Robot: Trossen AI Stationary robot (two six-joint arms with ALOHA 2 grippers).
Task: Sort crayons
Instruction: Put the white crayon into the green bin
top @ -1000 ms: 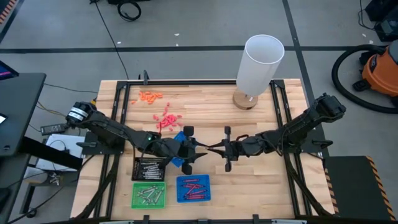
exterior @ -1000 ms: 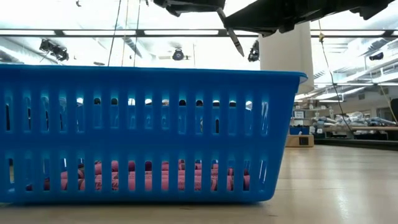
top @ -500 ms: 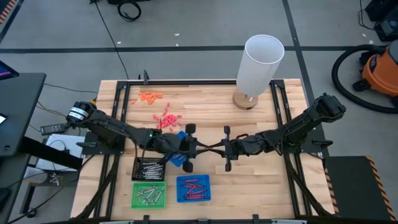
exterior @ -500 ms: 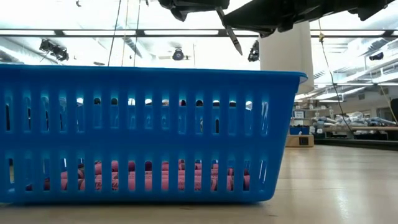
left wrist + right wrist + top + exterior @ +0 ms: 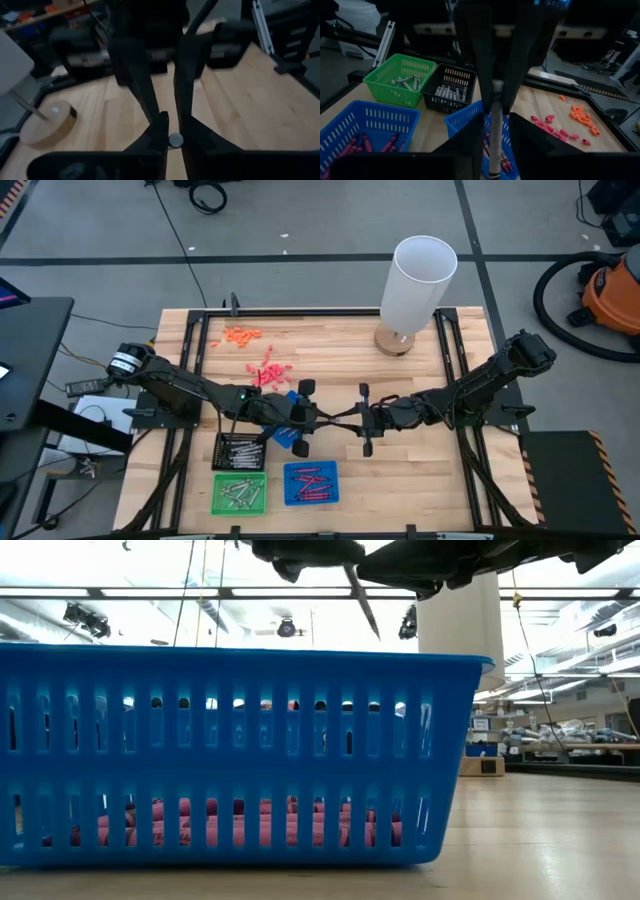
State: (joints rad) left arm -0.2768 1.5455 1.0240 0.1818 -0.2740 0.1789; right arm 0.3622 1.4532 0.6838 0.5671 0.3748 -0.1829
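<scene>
Left pincer (image 5: pixel 318 420) has closed in, clenching the crayon (image 5: pixel 495 145) | right pincer (image 5: pixel 352 421) facing it, easing apart

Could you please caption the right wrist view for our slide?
Grey crayon passing between both grippers' fingers above the blue, black and green trays.

I've kept the left gripper (image 5: pixel 318 418) still over the table's middle; its fingers (image 5: pixel 161 131) have narrowed onto the thin grey-silver crayon (image 5: pixel 494 142), and the right gripper (image 5: pixel 350 420) has started easing its hold.
</scene>
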